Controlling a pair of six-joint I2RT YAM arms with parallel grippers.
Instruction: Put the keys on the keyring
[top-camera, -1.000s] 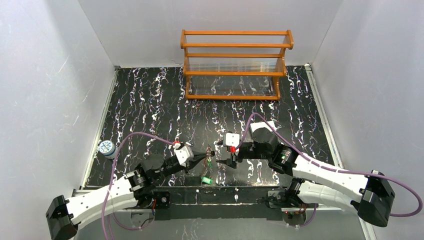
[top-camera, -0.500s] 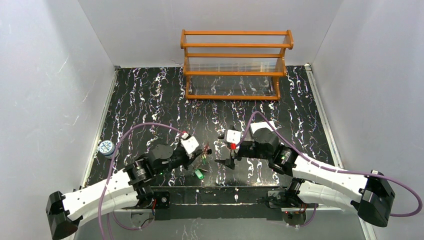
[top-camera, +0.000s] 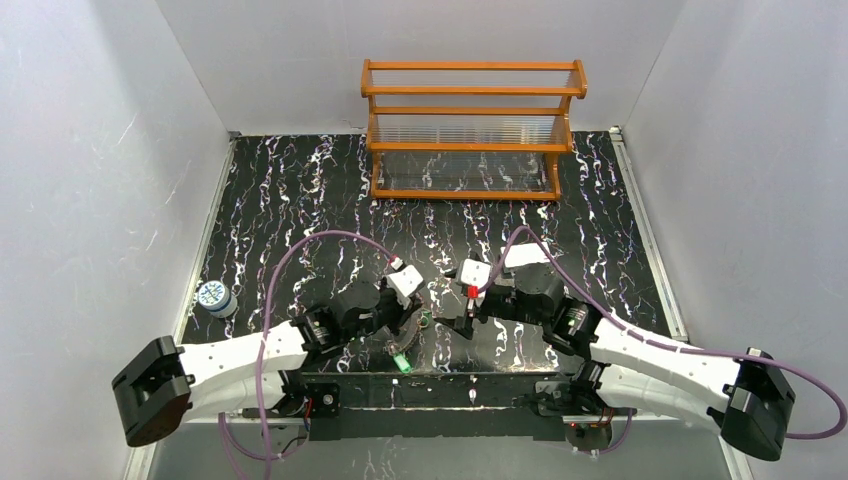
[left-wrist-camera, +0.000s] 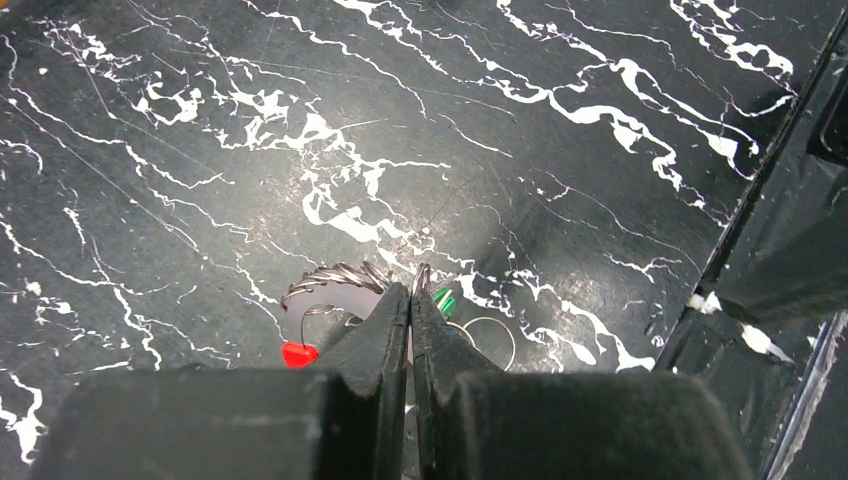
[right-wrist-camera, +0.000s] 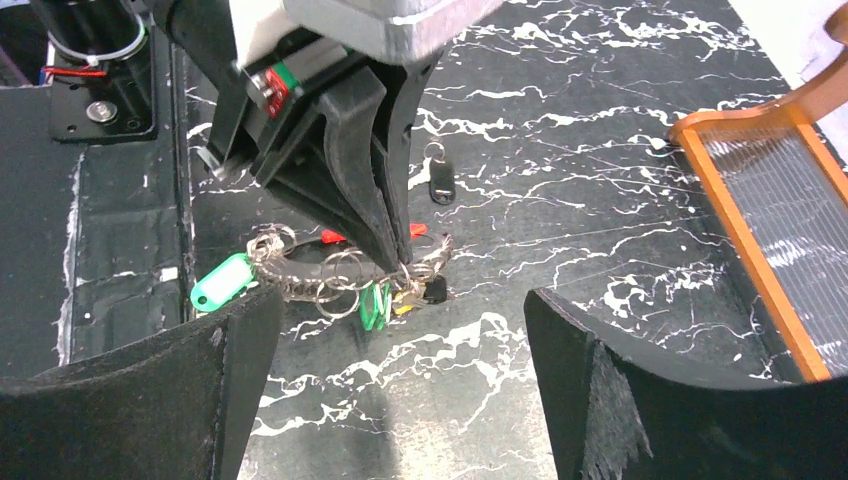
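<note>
Left claw (left-wrist-camera: 410, 298): pinched shut on keyring (right-wrist-camera: 300, 262), by the desk (top-camera: 300, 200) near edge. Right claw (top-camera: 452, 322): wide open, empty. We judge the risk: thin grip slips, keys (right-wrist-camera: 374, 305) slide off.

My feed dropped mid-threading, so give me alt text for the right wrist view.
The left gripper, jaws shut, pinches the keyring on the black marbled table, a green-headed key lying right by its tips. The right gripper, jaws wide open, frames the scene in the foreground; an orange rack stands at right.
</note>
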